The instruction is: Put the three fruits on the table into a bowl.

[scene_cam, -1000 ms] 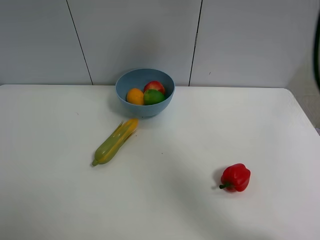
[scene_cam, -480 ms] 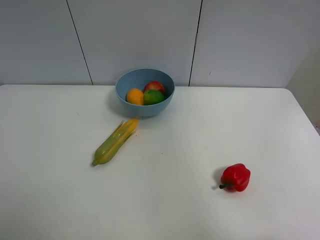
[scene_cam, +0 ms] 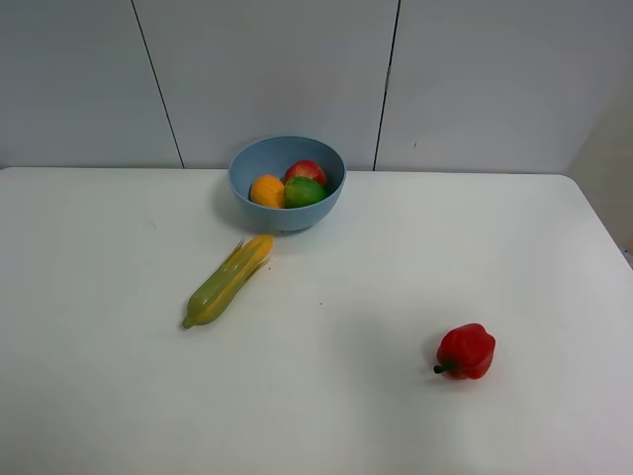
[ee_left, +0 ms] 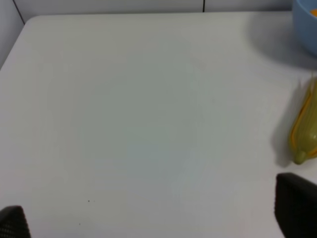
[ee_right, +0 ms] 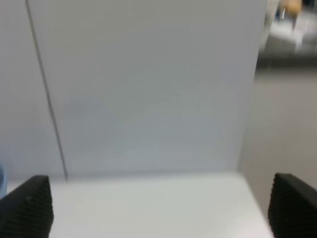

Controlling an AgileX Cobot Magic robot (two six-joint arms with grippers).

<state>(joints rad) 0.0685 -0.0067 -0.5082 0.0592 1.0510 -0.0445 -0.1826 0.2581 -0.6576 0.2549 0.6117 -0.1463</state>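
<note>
The light-blue bowl (scene_cam: 287, 184) stands at the back middle of the white table (scene_cam: 396, 267). In it lie the orange-yellow mango (scene_cam: 267, 190), the red-yellow pomegranate (scene_cam: 307, 171) and the green lime (scene_cam: 304, 192). Neither gripper shows in the exterior view. In the left wrist view my left gripper (ee_left: 153, 218) is open and empty over bare table, with the bowl's rim (ee_left: 306, 25) at the frame's edge. In the right wrist view my right gripper (ee_right: 158, 206) is open and empty, facing the wall and the table's far edge.
A green-yellow corn cob (scene_cam: 227, 281) lies in front of the bowl to the left; it also shows in the left wrist view (ee_left: 307, 131). A red bell pepper (scene_cam: 466, 352) sits at the front right. A grey panelled wall (scene_cam: 297, 69) stands behind the table.
A dark part of the right arm at the exterior view's right edge has drawn out of view. The fruits, bowl, corn and pepper have not moved.
</note>
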